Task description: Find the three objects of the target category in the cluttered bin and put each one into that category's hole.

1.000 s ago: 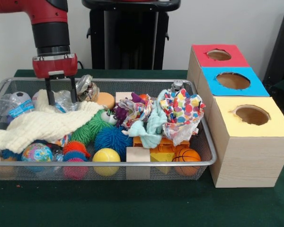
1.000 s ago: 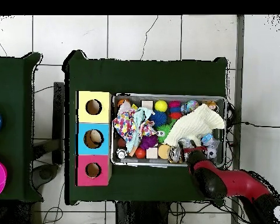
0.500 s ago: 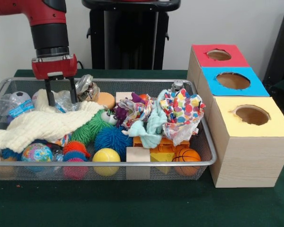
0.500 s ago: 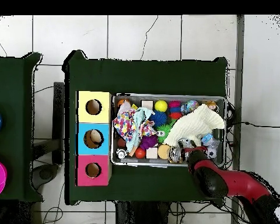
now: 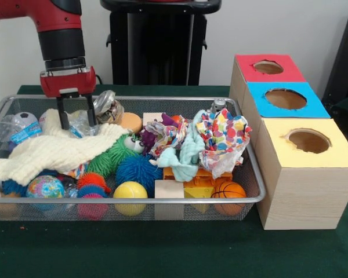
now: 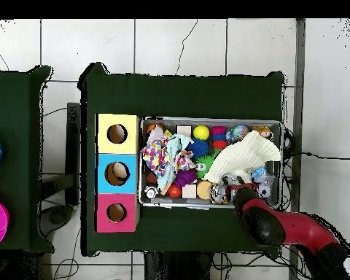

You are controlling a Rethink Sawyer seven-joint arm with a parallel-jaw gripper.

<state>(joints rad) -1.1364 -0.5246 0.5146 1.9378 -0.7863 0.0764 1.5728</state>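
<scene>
The desk (image 5: 162, 255), under dark green cloth, carried the cluttered bin (image 5: 162, 201) with a wooden box just beside its end; the box's red-faced hole (image 5: 268, 67) sat at the end farthest from the camera across the desk, past the blue and yellow ones. Inside the bin, a cream knitted cloth (image 5: 52, 152) sprawled over one end and hid much beneath it. The end effector (image 5: 75, 119) stood above that cloth, near the bin's far rim, its two fingers spread apart astride a crumpled clear bottle (image 5: 78, 123) — whether they touched it was unclear. A second bottle with a blue label (image 5: 20, 132) lay beside it, partly covered; a third could not be made out.
</scene>
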